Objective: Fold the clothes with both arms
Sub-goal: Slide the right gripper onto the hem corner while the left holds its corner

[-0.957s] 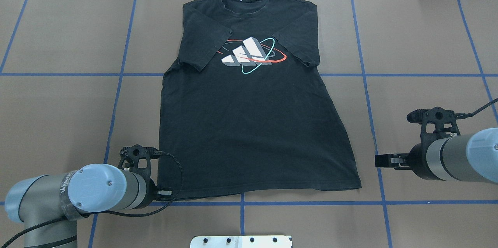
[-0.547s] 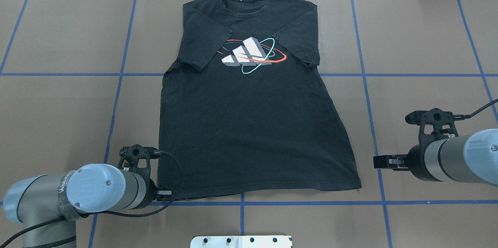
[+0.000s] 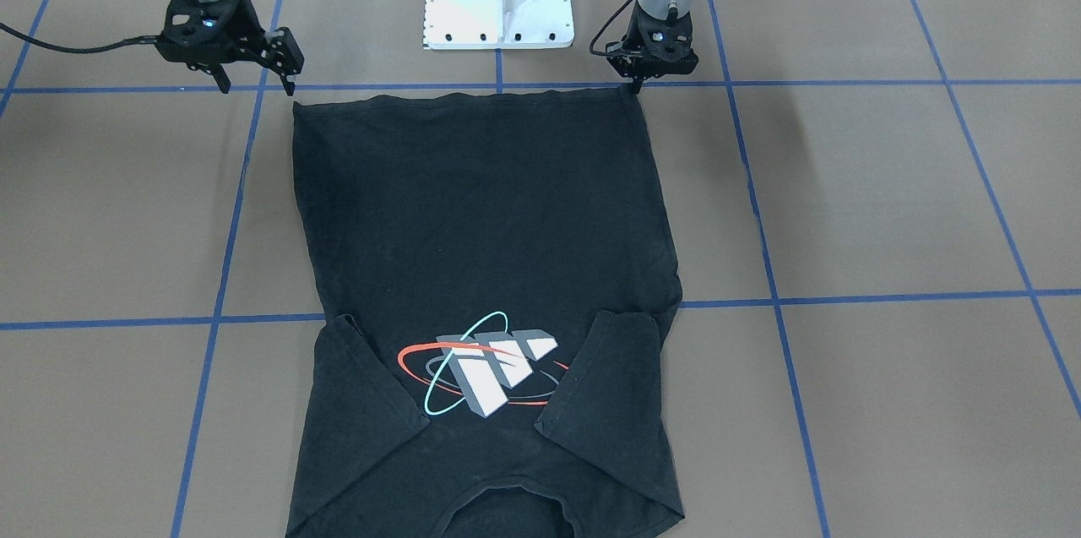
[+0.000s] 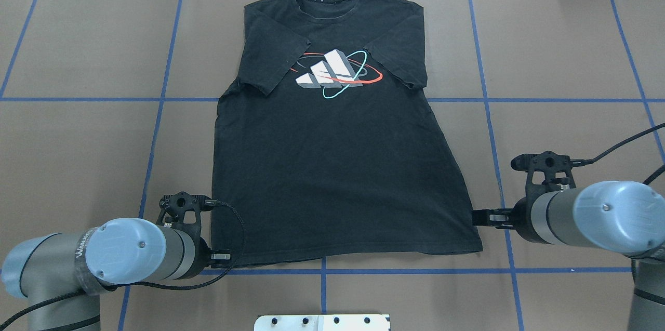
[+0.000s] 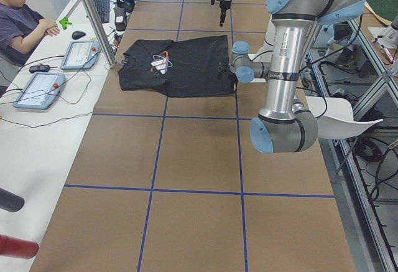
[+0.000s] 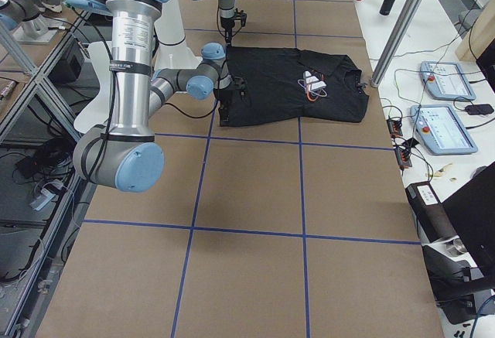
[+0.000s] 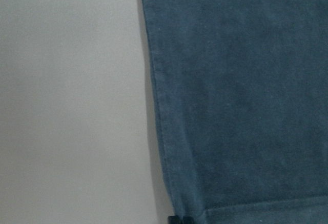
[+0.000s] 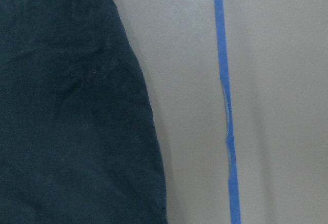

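Brown taped table (image 4: 78, 164), black T-shirt (image 4: 332, 175) flat. Left gripper (image 3: 635, 85) pinched on hem corner at its tips; right gripper (image 3: 258, 87) spread wide, opposite corner just beside.

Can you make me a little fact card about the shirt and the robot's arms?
Shirt: black T-shirt, flat on the table, logo up
Sleeves: both sleeves folded in over the chest
Left arm: left end effector closed, seemingly pinching one hem corner
Right arm: right end effector open, beside the other hem corner
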Controlling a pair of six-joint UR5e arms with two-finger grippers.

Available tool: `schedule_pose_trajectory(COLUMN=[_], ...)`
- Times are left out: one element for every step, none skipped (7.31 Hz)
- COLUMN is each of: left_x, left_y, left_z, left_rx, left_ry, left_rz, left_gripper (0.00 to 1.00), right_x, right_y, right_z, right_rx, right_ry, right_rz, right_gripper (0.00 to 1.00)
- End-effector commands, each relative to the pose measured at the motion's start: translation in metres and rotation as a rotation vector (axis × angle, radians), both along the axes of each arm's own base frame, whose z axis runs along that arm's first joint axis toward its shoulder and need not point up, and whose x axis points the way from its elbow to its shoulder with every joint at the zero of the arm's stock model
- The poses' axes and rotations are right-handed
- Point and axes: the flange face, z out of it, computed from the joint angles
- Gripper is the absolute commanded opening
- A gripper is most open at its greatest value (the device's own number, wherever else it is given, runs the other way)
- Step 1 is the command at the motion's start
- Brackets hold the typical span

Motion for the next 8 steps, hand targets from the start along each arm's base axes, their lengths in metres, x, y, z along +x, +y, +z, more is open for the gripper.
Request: schedule_pose_trajectory(left_x=[-0.002, -0.002, -0.002, -0.002, -0.002, -0.002, -0.002, -0.002], left_y=[0.001, 0.001, 0.001, 0.001, 0.001, 0.001, 0.001, 0.001], left_z=[-0.004, -0.004, -0.004, -0.004, -0.004, -0.004, -0.004, -0.004], left_rx=[0.002, 0.002, 0.002, 0.002, 0.002, 0.002, 0.002, 0.001], left_ry=[0.009, 0.009, 0.009, 0.009, 0.009, 0.009, 0.009, 0.009], left_rz=[-0.001, -0.001, -0.001, -0.001, -0.001, -0.001, -0.001, -0.002], left_gripper=[0.0, 0.0, 0.0, 0.0, 0.0, 0.0, 0.0, 0.0], right_x=[-0.027, -0.029, -0.032, -0.041, -0.046, -0.049, -0.054, -0.055], right_y=[-0.01, -0.009, -0.004, 0.002, 0.007, 0.009, 0.012, 0.015], right_z=[0.0, 0.002, 0.004, 0.013, 0.019, 0.024, 0.03, 0.033], right_rx=[0.015, 0.014, 0.01, 0.004, -0.001, -0.003, -0.008, -0.01], right_ry=[-0.03, -0.03, -0.027, -0.01, 0.004, 0.011, 0.022, 0.028], right_rz=[-0.005, -0.007, -0.015, -0.035, -0.045, -0.054, -0.06, -0.068], right_gripper=[0.99, 0.95, 0.83, 0.76, 0.76, 0.76, 0.76, 0.76])
